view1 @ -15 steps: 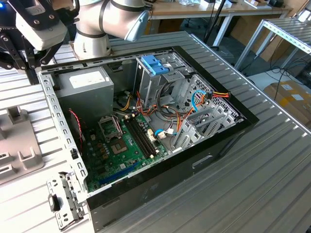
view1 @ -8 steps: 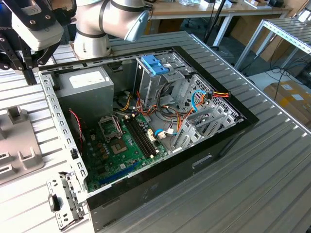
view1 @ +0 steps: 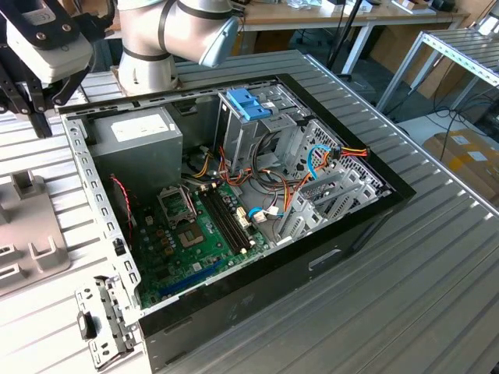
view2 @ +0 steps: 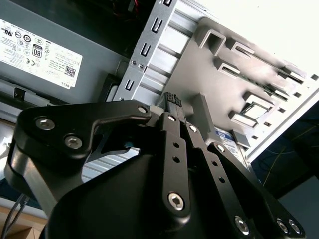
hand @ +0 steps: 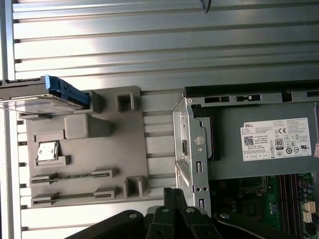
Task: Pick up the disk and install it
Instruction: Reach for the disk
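On the ribbed metal table (view1: 437, 296) I see an open computer case (view1: 257, 312) lying on its side, with the arm (view1: 179, 31) rising behind it. Both wrist views show the gripper (view2: 173, 98) with its 2 fingers pressed together, pad against pad, and nothing held between them. In the first wrist view the fingertips hang past the edge of a grey fixture plate (hand: 99, 149), on the side nearest the case's metal frame. The disk (hand: 35, 103) sits at the far corner of that plate, away from the case and well apart from the gripper. 1 bright blue rail (hand: 67, 91) runs along its side, and I can't tell from this angle whether it lies flat or stands on edge. Inside the case, the grey power supply (hand: 264, 139) fills the corner beside the plate. The green motherboard (view1: 187, 241) lies next to it, and a small light-blue bracket (view1: 248, 103) tops the drive cage.
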`<act>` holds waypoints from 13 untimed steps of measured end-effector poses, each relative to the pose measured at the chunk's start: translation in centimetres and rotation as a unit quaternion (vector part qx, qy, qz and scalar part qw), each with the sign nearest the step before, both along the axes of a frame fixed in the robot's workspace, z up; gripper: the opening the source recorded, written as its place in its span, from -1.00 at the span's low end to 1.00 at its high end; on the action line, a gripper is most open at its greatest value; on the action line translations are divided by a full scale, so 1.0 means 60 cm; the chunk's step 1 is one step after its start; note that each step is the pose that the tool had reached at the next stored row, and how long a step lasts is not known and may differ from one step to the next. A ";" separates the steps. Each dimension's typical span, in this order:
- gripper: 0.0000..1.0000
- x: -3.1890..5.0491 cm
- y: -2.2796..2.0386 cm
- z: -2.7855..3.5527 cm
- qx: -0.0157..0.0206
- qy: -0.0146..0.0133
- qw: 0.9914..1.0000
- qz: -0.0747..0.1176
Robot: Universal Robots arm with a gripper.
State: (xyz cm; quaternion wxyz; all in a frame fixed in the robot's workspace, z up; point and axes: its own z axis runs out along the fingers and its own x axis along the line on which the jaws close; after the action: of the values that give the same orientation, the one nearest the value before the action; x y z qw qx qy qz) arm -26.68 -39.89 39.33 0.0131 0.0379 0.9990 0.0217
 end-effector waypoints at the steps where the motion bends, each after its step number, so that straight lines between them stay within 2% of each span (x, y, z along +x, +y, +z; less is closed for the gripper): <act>1: -0.79 -0.001 0.0000 0.000 0.000 0.000 1.000 0.000; 13: -0.79 -0.022 0.0000 0.000 0.000 0.000 1.000 0.000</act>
State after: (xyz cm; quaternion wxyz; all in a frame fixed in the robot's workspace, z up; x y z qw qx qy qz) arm -28.00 -39.89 39.33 0.0131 0.0378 0.9990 0.0217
